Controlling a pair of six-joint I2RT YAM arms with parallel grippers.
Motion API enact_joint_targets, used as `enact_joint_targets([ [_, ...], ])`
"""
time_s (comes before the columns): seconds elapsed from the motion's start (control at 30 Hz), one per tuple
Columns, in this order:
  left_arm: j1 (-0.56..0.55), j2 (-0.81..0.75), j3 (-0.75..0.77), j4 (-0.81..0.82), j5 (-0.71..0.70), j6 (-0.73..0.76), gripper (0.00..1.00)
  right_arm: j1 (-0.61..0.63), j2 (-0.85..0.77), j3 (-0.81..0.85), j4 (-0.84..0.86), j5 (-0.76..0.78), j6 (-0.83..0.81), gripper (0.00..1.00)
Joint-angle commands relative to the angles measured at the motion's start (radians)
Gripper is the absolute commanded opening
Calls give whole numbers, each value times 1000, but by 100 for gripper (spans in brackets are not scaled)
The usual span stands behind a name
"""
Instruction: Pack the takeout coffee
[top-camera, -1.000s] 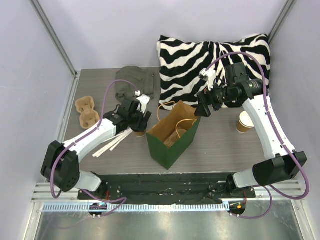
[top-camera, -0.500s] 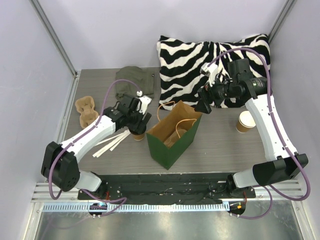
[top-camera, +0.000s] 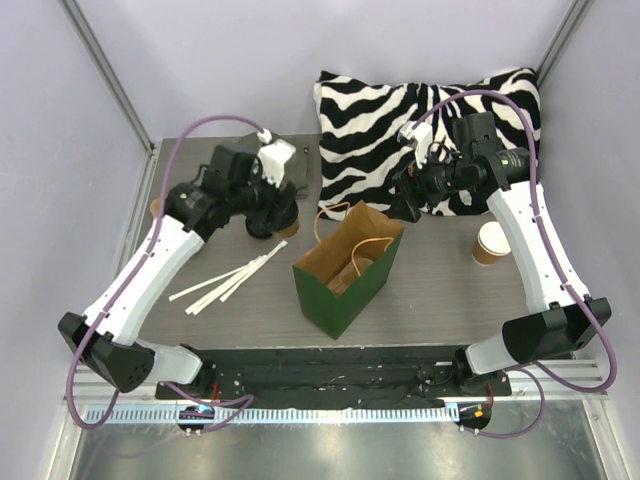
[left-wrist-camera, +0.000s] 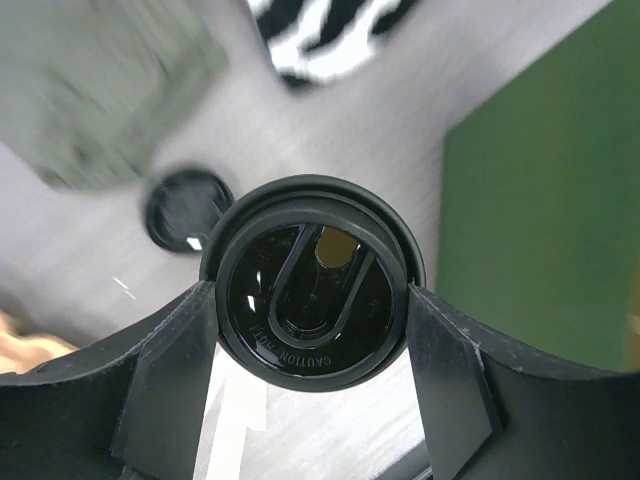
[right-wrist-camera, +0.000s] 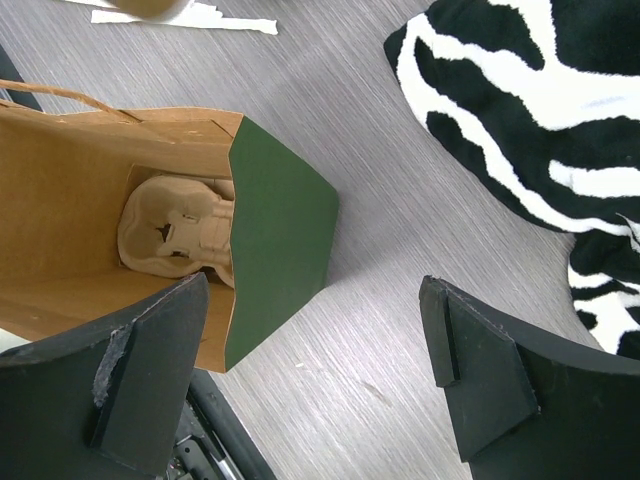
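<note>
Two arms flank the green bag (top-camera: 335, 300), a tray (right-wrist-camera: 180, 225) inside it. The left gripper (top-camera: 281, 212) has risen off the table since a second ago, fingers clamped on the coffee (left-wrist-camera: 312, 283), now aloft left of the bag. The right gripper (top-camera: 405, 211), fingers spread, hangs by the bag's far corner, barely shifted.

A pulp tray (right-wrist-camera: 180, 225) lies inside the bag (top-camera: 345, 270). Behind the bag rests the pillow (top-camera: 430, 120), and behind it to the left lies the cloth (top-camera: 262, 155). Left of the bag, sticks (top-camera: 225, 285) lie on the table (top-camera: 440, 290), and the takeout coffee (left-wrist-camera: 312, 283) sits between the left gripper's (left-wrist-camera: 310, 295) fingers. An open cup (top-camera: 490, 243) stands to the bag's right.
</note>
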Motion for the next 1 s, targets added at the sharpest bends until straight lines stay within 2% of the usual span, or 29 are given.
enact_joint_targets([
  [0.0, 18, -18, 209, -110, 63, 46, 28, -2, -4, 38, 33, -22, -2, 96],
  [0.23, 37, 35, 550, -144, 124, 81, 28, -4, -7, 21, 34, -22, 11, 95],
  [0.5, 3, 120, 776, -140, 348, 75, 28, -4, -1, 21, 33, -16, 20, 95],
  [0.7, -152, 149, 819, -141, 373, 99, 28, -2, 4, 21, 34, -12, 26, 96],
  [0.83, -267, 166, 811, -161, 336, 119, 27, -2, 10, 29, 33, -4, 34, 96],
  [0.97, -327, 170, 771, -170, 295, 110, 26, -4, 13, 33, 30, -1, 38, 96],
])
